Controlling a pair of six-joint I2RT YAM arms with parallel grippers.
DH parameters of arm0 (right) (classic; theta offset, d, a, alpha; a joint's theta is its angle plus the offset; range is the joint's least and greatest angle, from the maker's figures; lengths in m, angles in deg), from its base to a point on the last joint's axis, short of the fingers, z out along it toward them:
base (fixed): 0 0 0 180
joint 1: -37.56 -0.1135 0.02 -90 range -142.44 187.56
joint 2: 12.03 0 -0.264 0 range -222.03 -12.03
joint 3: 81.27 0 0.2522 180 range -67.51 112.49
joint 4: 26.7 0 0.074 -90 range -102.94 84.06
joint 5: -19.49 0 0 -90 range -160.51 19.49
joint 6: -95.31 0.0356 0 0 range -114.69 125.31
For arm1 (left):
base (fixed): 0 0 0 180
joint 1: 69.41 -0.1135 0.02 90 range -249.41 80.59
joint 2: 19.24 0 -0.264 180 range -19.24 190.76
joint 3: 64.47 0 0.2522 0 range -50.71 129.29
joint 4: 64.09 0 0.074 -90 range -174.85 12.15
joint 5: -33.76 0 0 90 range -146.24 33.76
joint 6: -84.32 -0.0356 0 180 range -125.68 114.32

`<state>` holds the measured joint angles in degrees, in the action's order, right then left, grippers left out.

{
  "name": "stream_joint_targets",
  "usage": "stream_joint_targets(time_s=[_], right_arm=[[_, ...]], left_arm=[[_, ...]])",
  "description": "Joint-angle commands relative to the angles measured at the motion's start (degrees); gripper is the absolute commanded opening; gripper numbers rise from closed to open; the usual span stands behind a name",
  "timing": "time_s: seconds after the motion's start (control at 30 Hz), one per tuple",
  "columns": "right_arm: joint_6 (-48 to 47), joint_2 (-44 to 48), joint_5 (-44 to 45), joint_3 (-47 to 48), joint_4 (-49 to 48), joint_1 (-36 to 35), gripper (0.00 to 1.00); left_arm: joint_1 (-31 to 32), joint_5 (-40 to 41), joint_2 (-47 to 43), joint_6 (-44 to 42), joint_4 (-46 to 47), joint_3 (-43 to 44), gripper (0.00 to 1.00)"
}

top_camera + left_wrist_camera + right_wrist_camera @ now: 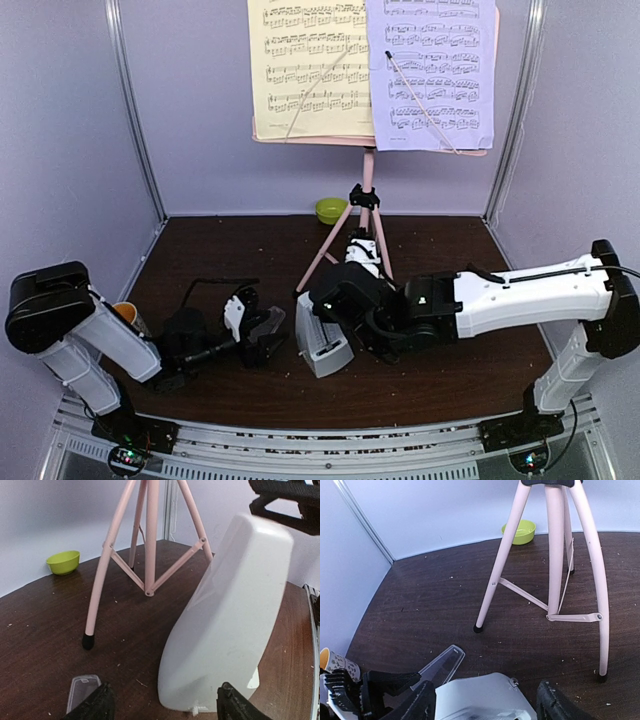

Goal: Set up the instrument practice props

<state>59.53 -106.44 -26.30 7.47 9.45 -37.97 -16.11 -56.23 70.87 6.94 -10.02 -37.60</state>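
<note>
Orange-lined white mug [125, 313] sits far left on the table [40, 630], beside the left arm's forearm. It's just background.

Left gripper [160, 707] is low over the table with its jaws spread wide and nothing clamped. In the left wrist view the clear cover [82, 690] lies flat on the wood just beside its left finger [95, 705]. The cover is off the metronome and not gripped.

Pale-grey metronome [230, 620] stands on the table just right of that, in front of the left gripper's opening and close to the near tripod leg. Can't tell whether it's upright or slightly tilted.

Right gripper [482, 705] comes in from the right, above the metronome, also opened wide. Its fingers [420, 705] straddle the top of the body. I see no clear contact on either side, so I can't call it a grip.

Lime-green bowl [331, 210] sits at the back wall, behind the tripod.

Pink music stand [368, 165] is standing with its legs spread at centre back. The yellow sheet [305, 70] is on the left of its desk and the lavender sheet [435, 75] on the right, touching along the middle edge. A thin wire arm crosses each one.
</note>
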Motion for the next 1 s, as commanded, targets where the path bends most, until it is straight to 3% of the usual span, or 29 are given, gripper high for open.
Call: stream_joint_targets(time_s=[0.0, 0.1, 0.23, 0.4, 0.5, 0.7, 0.9, 0.97], right_arm=[[6.0, -3.9, 5.4, 4.9, 8.2, -0.6, 0.70], [4.0, -4.2, 3.6, 6.3, 8.2, -1.1, 0.82], [-6.2, 2.5, -0.7, -0.3, -5.9, -1.5, 0.99], [-16.3, 13.7, -9.5, -12.6, -19.7, 1.2, 1.00], [-18.4, 18.0, -18.0, -21.1, -23.4, 6.6, 1.00], [-22.5, 20.3, -30.8, -33.9, -30.1, 16.6, 0.82], [-25.2, 12.2, -34.2, -36.0, -36.4, 17.4, 0.52], [-24.6, 8.3, -34.7, -35.9, -39.8, 17.4, 0.46]], left_arm=[[-0.3, 4.6, -5.1, 1.0, -5.3, 0.3, 0.71], [0.2, 4.9, -8.6, 0.9, -7.6, 0.2, 0.73], [5.0, 9.1, -14.1, -0.9, -15.0, 1.5, 0.75], [7.4, 13.5, -15.6, 5.4, -28.0, 6.9, 0.70], [7.4, 14.1, -12.0, 9.4, -29.2, 8.0, 0.63], [7.4, 13.0, -4.9, 14.0, -30.6, 11.7, 0.45], [7.0, 11.5, 0.4, 16.5, -29.6, 13.9, 0.35], [5.9, 10.5, 1.8, 17.2, -28.8, 14.4, 0.34]])
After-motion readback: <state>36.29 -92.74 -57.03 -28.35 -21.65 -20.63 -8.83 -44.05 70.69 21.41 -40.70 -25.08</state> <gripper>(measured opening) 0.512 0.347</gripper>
